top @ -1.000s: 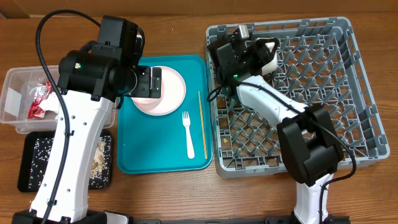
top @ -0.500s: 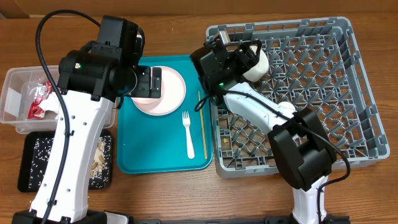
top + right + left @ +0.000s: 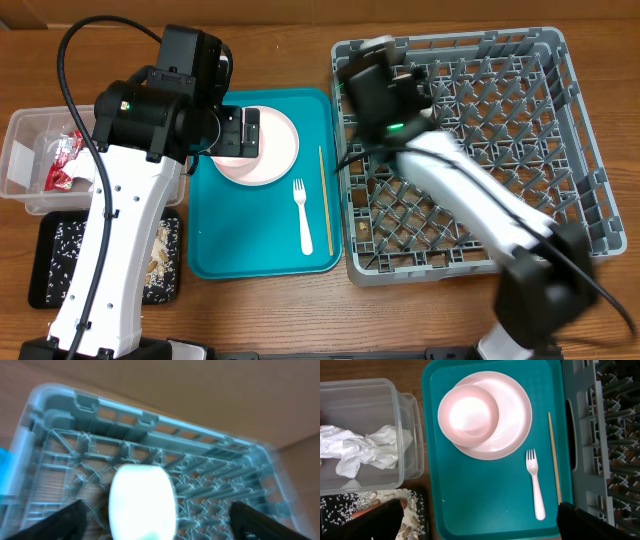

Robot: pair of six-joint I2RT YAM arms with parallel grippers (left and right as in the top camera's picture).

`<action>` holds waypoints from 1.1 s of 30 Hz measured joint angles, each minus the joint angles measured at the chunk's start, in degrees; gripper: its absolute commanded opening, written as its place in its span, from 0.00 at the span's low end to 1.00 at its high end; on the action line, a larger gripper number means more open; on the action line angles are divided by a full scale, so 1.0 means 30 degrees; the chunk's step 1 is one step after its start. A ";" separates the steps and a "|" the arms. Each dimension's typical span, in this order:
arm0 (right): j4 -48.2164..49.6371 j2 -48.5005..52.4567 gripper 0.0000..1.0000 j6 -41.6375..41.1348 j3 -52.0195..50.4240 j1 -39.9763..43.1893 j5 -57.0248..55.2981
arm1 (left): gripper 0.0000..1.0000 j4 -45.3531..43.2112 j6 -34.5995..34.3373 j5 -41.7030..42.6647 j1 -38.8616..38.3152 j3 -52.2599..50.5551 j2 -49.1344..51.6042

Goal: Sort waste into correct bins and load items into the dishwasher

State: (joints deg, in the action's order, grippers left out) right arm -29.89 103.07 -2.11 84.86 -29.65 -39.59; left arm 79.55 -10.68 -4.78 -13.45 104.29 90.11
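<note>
The grey dish rack (image 3: 520, 90) fills the right half of the table. The teal serving tray (image 3: 240, 240) lies just beside it, and the clear tub (image 3: 25, 150) and black tray (image 3: 60, 260) sit at the far left. The tub holds crumpled napkins (image 3: 365, 450) and the red wrapper (image 3: 62, 160). The black tray holds rice bits.

On the teal tray are the pink plate (image 3: 512, 420) with 1 bowl (image 3: 468, 415) resting on it, the white fork (image 3: 536, 485) and the chopstick (image 3: 554, 455).

The white cup (image 3: 142, 500) sits in the rack near its left wall. The right gripper (image 3: 157, 510) is above it, with its 2 fingers spread wide and clear of the cup's sides. That arm is smeared in the overhead view.

The left gripper (image 3: 482, 505) hangs over the teal tray, parted and empty.

I judge the cup step to be at closing on the cup again to adjust it. To do it well, the right arm should then let go and rise straight up until its fingers are above the pegs before it swings toward the tray, so the cup is not knocked over. The bowl should come off the plate first, pinched at its rim. Only 1 arm should cross the tray at a time.
</note>
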 measured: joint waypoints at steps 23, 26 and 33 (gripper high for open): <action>-0.0641 0.2244 0.04 -0.6302 0.0102 0.6987 1.9715 | 1.00 0.0000 0.0000 -0.0007 0.0000 0.0000 0.0000; -0.0605 0.2259 0.04 -0.6120 0.0102 0.6798 2.0393 | 1.00 0.0000 0.0000 -0.0007 0.0000 0.0000 0.0000; -0.3490 0.1588 0.22 -0.5880 0.1523 0.6834 2.0757 | 1.00 0.0000 0.0000 -0.0007 0.0000 0.0000 0.0000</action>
State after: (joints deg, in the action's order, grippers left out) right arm -40.36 107.83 -19.75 89.43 -9.15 22.68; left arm 79.55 -10.68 -4.80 -13.45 104.29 90.11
